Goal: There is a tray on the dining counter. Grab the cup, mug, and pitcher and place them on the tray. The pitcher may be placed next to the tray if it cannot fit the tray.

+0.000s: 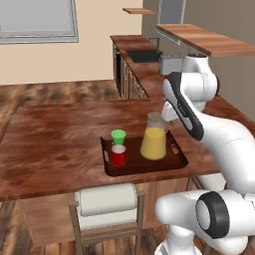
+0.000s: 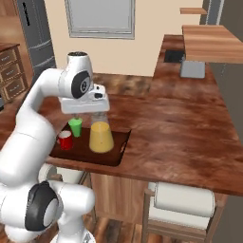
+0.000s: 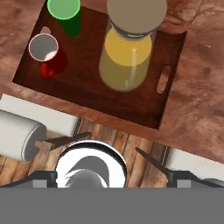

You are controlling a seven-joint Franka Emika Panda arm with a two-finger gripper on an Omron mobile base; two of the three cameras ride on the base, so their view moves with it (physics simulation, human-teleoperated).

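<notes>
The dark brown tray (image 1: pixel 174 160) (image 2: pixel 80 154) (image 3: pixel 87 87) lies near the front edge of the dining counter (image 1: pixel 60 134) (image 2: pixel 180 128) (image 3: pixel 201 87). On it stand the green cup (image 1: pixel 118 136) (image 2: pixel 75 126) (image 3: pixel 64 13), the red mug (image 1: pixel 118 155) (image 2: pixel 65 140) (image 3: pixel 43 50) and the glass pitcher (image 1: pixel 153 137) (image 2: pixel 101 135) (image 3: pixel 129 48), yellow-orange in its lower body. My gripper (image 2: pixel 95 113) (image 3: pixel 109 151) hangs off the tray's front side. It is open, its fingertips (image 3: pixel 65 141) spread wide with nothing between them.
Two white-cushioned chairs (image 1: pixel 107 199) (image 2: pixel 182 199) are tucked under the counter's front edge. A kitchen counter with a sink (image 1: pixel 144 55) and a grey box (image 1: pixel 169 63) (image 2: pixel 192 69) runs along the back. A wooden shelf (image 1: pixel 209 40) juts out above it.
</notes>
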